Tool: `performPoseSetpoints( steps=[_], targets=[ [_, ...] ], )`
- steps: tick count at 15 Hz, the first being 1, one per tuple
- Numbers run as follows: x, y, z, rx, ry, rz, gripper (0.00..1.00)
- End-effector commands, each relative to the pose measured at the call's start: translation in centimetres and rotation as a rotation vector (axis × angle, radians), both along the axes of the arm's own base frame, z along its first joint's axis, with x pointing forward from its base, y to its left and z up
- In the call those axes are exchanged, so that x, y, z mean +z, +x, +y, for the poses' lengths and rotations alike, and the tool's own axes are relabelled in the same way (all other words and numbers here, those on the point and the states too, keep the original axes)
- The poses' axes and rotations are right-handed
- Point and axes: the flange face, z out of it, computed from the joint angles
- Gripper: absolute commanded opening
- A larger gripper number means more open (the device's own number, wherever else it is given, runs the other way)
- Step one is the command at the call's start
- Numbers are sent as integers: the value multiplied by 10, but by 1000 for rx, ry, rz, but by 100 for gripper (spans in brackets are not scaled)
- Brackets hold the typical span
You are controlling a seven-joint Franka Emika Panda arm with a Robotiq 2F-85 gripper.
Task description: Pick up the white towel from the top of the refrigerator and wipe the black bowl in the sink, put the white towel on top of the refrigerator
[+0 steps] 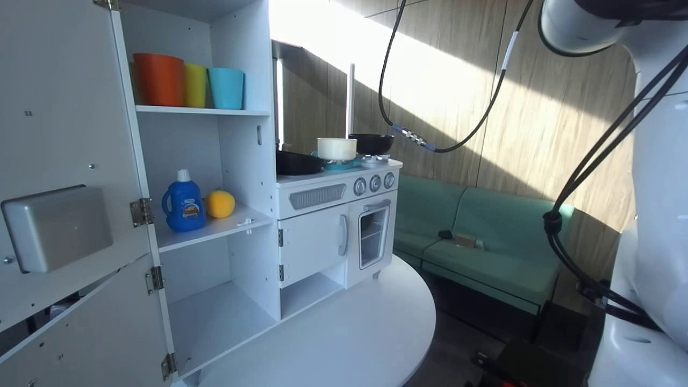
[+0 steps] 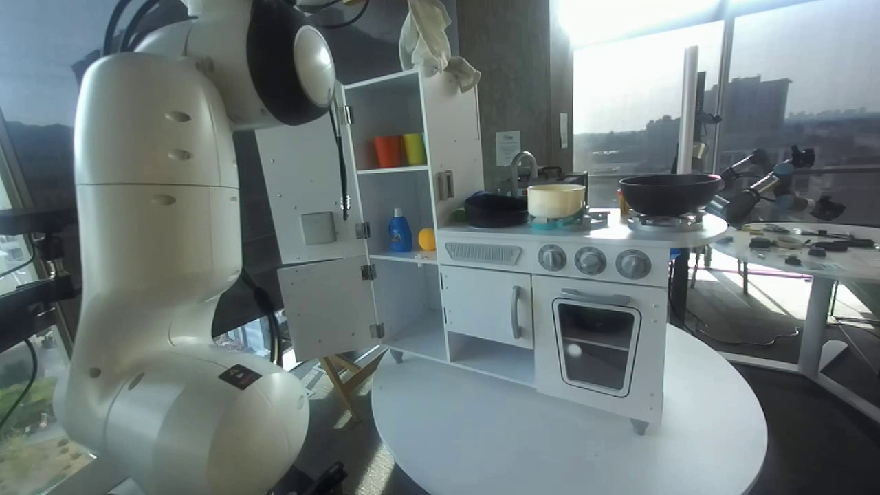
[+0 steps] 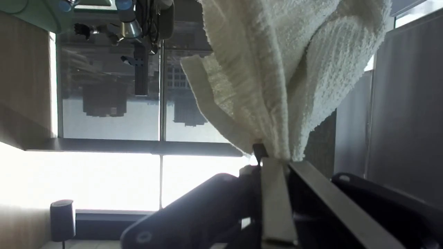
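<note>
Wall of pale wood panels (image 1: pixel 537 156) along the back, with a long green padded sofa (image 1: pixel 494 263) up against it. Next down: round white table (image 1: pixel 371 333) carrying a white play-kitchen unit (image 2: pixel 485 302), with a tall white refrigerator cabinet (image 2: pixel 457 127) at one end. Then a big glossy black-and-white robot arm (image 2: pixel 158 234), blocking a good chunk of an exterior view. Kinda in the way: flat white upper door (image 2: pixel 302 185) and flat white lower door (image 2: pixel 326 306), both swung wide on the refrigerator.

White terry towel (image 2: pixel 425 41) hanging from above in an exterior view, with lower folds over the refrigerator's top edge (touching or not, can't tell). Pinching its bunched end in the wrist view: black gripper (image 3: pixel 278 159) with jaws clamped onto it.

Smaller stuff on the white counter (image 2: pixel 612 236): wide black pan (image 2: pixel 670 194) over the grey end burner (image 2: pixel 663 223), then round black bowl (image 1: pixel 298 164), partly tucked behind the refrigerator's side in an exterior view, with curved grey faucet (image 2: pixel 524 157) behind and round cream pot (image 2: pixel 558 201) crowding right beside. Sink basin hidden.

Upper shelf (image 1: pixel 201 111): tapered orange cup (image 1: pixel 159 80), tapered yellow cup (image 1: pixel 195 86) and tapered light-blue cup (image 1: pixel 227 88), packed close. Middle shelf (image 1: pixel 215 229): white-capped blue jug-shaped bottle (image 1: pixel 185 207), rounded yellow fruit-shaped item (image 1: pixel 220 204) just beside.
</note>
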Motion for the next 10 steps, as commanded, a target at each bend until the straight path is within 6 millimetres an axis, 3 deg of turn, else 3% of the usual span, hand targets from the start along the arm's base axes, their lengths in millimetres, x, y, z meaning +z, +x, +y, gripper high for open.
performPoseSetpoints(
  steps=[1, 4, 5, 10],
  targets=[
    [-5, 5, -14, -31, 32, 8, 8],
    [-22, 22, -14, -40, 20, 42, 10],
    [-28, 27, -10, -37, 14, 63, 28],
    [-58, 47, 5, -36, -21, 146, 64]
  ],
)
